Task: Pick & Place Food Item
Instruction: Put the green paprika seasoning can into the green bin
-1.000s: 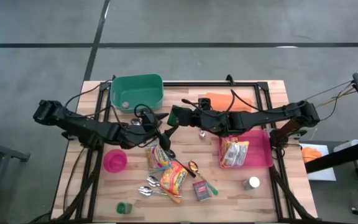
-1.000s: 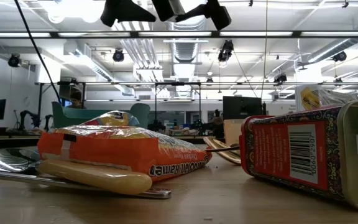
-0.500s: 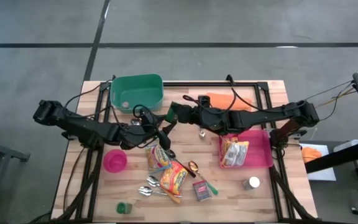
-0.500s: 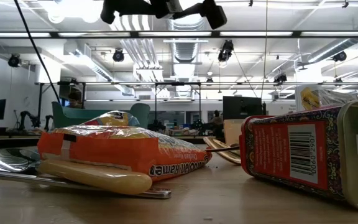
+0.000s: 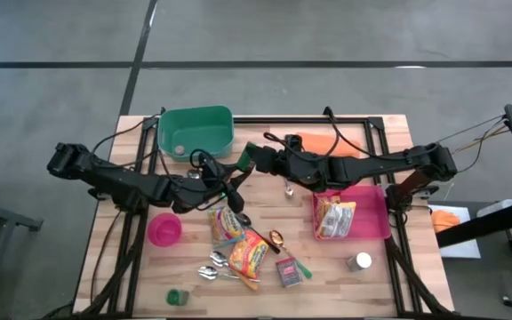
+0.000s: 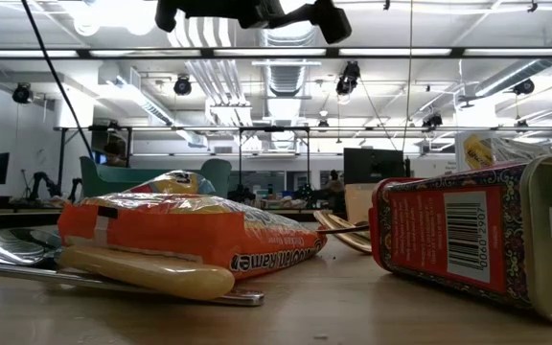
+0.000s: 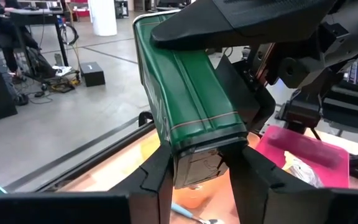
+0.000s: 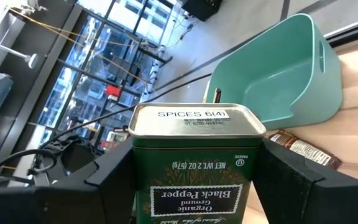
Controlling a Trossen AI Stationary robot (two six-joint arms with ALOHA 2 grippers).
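Left wrist view: left gripper (image 7: pixel 194 163) fingers pinch one end of green black pepper tin (image 7: pixel 188 112) | right gripper (image 8: pixel 194 171) clamps its sides, lid end facing away | high view: tin (image 5: pixel 248 162) held above table beside teal bin (image 5: pixel 196 133) holding one small item | pink tray (image 5: pixel 372 218) holds snack bag (image 5: pixel 333 218)

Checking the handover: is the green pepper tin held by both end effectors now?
Yes. The pepper tin sits between the right end effector's fingers, and the left end effector's fingers press its other end.
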